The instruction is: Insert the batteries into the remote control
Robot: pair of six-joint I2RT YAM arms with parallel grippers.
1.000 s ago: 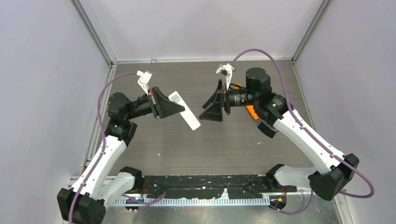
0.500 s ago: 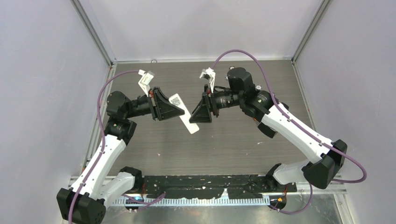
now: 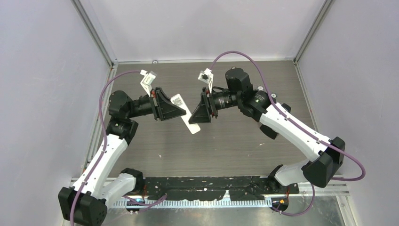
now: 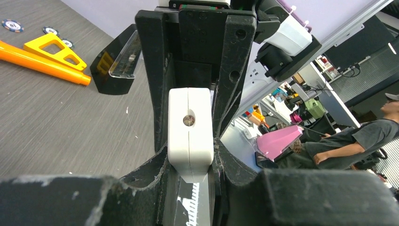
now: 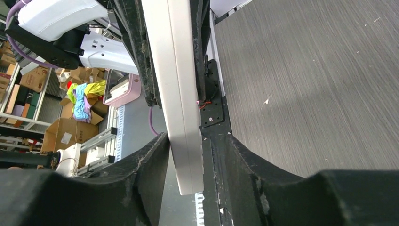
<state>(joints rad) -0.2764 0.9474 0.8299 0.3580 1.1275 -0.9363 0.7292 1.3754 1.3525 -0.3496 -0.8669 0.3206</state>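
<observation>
My left gripper (image 3: pixel 181 111) is clamped tight on the remote control (image 3: pixel 190 123), which hangs in the air above the table (image 3: pixel 226 146), between my two arms. From above, the white bar slants out of the left jaws toward the right and the near edge. It has a small printed label on its upper face by my left fingertips, and its far part reaches into my right gripper (image 3: pixel 193 118).

In the left wrist view the remote control sits squeezed between my own two fingers, its end face toward the camera with a small round metal spot in it. Beyond that, the right gripper's two black fingers stand one on each long side of the bar.

In the right wrist view the bar runs edge-on between my right fingers. The finger (image 5: pixel 149 162) on the left of the picture lies against its broad face, and the other stands clearly off the bar, with a wide gap between them. The right jaws stand around the remote control, but they are not clamped on it.

An orange flashlight (image 4: pixel 42 65) and a few round discs (image 4: pixel 10 25) lie on the table, well apart from it.
</observation>
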